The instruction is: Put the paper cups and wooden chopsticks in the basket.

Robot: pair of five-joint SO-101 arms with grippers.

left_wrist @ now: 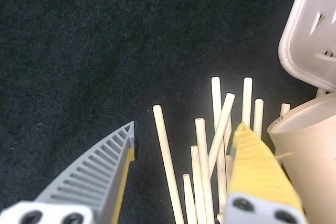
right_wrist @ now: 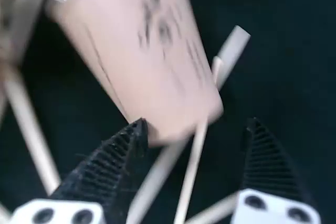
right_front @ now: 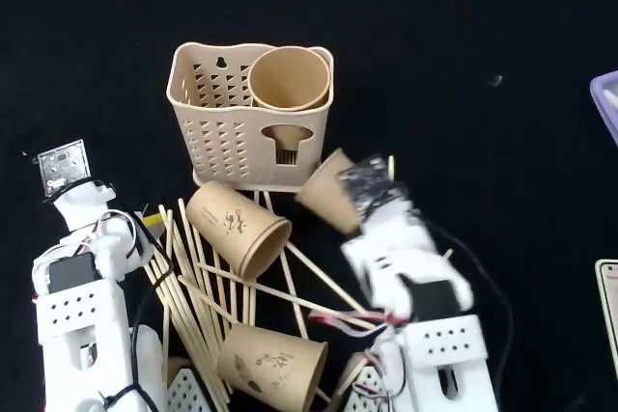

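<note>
Cups: upright cup (right_front: 290, 77) sits in basket (right_front: 222, 113), upper centre of the high view. Three lie on their sides on the bench (right_front: 483, 142): centre cup (right_front: 237, 229) below the basket, bottom cup (right_front: 270, 366) at the lower edge, right cup (right_front: 323, 190) just right of the basket's foot. Chopsticks (right_front: 193, 287) are fanned under and between them.

Right tool (right_wrist: 197, 124) is open, jaws either side of the right cup's near end, gripping nothing. Looks like the grab on that cup.

- Centre the cup in the gap and get the wall well between the jaws.
- Close gently, since paper crushes.
- Sticks lie under the cup between the jaws. Don't pinch one.
- Lift above the basket rim before crossing.

Left tool (left_wrist: 186, 129) is open over chopstick ends, empty.
</note>
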